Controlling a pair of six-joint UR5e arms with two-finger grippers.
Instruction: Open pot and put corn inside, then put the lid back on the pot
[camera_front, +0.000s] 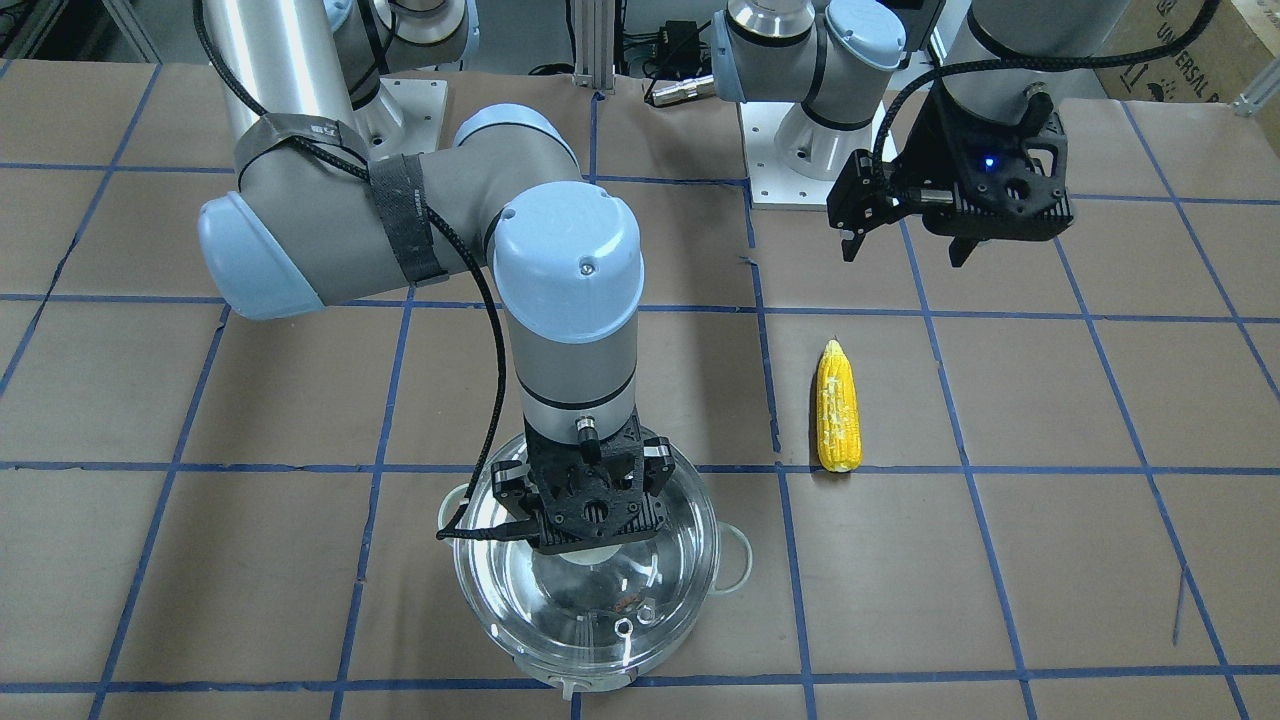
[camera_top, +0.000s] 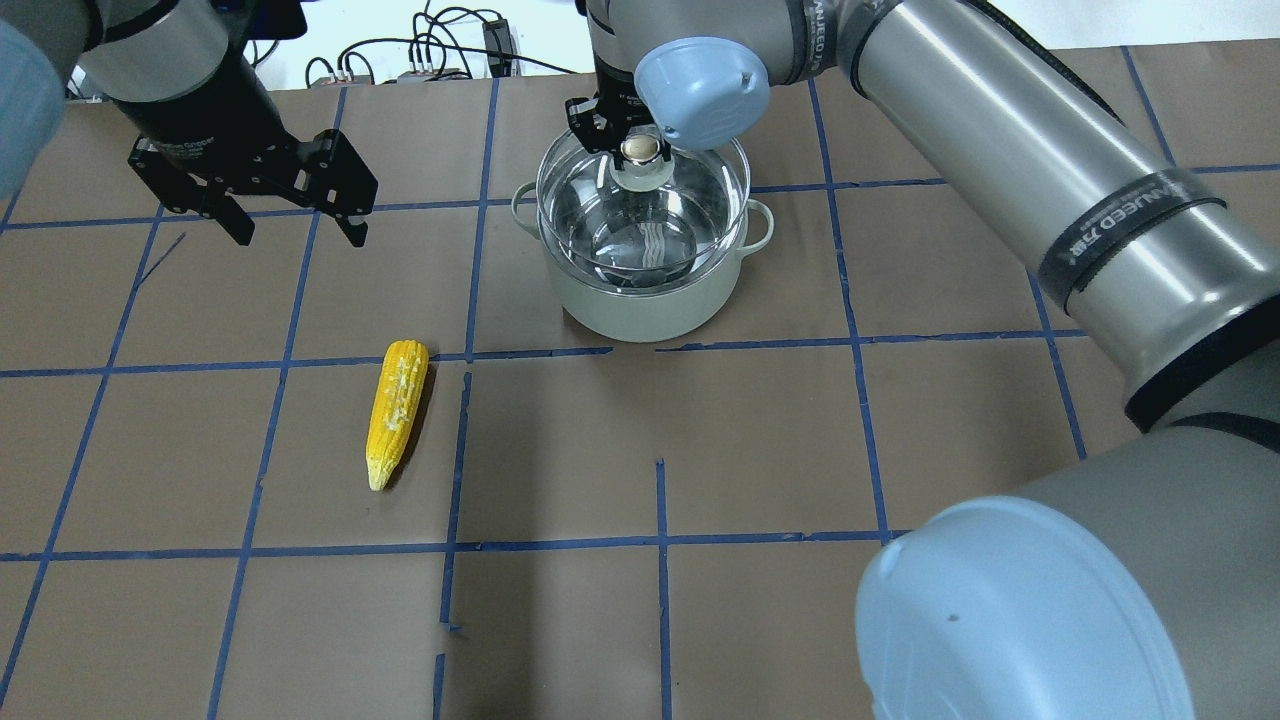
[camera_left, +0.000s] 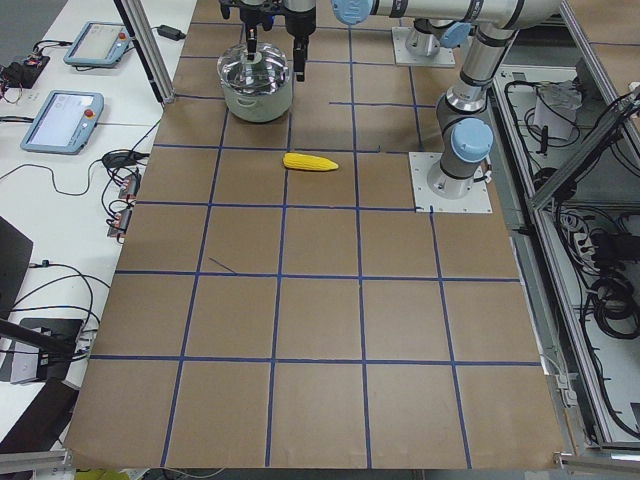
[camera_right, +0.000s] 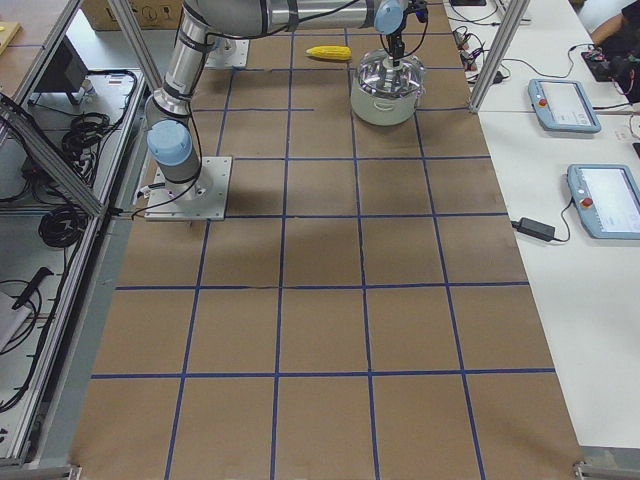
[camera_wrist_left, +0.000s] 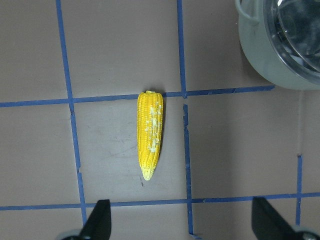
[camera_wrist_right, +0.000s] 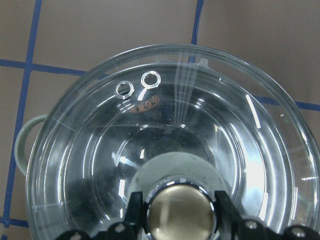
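The pot (camera_top: 640, 300) stands at the far middle of the table with the glass lid (camera_top: 650, 235) over it. My right gripper (camera_top: 640, 150) comes straight down on the lid. In the right wrist view its fingers (camera_wrist_right: 135, 207) press both sides of the knob (camera_wrist_right: 180, 212). I cannot tell whether the lid is lifted off the rim. The corn (camera_top: 397, 410) lies flat on the table to the left of the pot, tip towards the robot. My left gripper (camera_top: 300, 235) hovers open and empty above the table beyond the corn. The left wrist view looks down on the corn (camera_wrist_left: 150, 135) and the pot's edge (camera_wrist_left: 265, 55).
The table is brown paper with a blue tape grid (camera_top: 660, 540). The arms' base plates (camera_front: 790, 160) and cables (camera_top: 440, 40) sit at the robot's side. Touch pendants (camera_right: 565, 105) lie on side tables past the table's far edge.
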